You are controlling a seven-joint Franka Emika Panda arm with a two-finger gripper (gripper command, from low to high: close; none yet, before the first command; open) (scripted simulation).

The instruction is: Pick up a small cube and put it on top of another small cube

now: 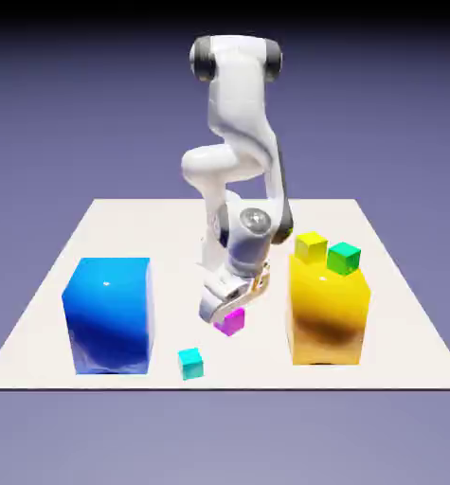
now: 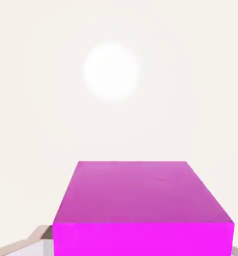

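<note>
The white arm's gripper [image 1: 226, 317] is clamped on the tiny magenta cube [image 1: 231, 322], which sits between its 2 fingertips [image 2: 38, 240] at table level, left of the big yellow block [image 1: 329, 317]. The tiny yellow cube [image 1: 311, 247] rests atop that block, beside a green one [image 1: 344, 258].

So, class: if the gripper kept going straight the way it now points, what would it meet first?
The gripper points down with the magenta cube between its fingers, so the cube's underside would probably meet the white table first.

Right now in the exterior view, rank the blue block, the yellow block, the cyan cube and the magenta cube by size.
1. Blue block
2. Yellow block, slightly smaller
3. Cyan cube and magenta cube: alike; magenta partly hidden by the claw.
</note>
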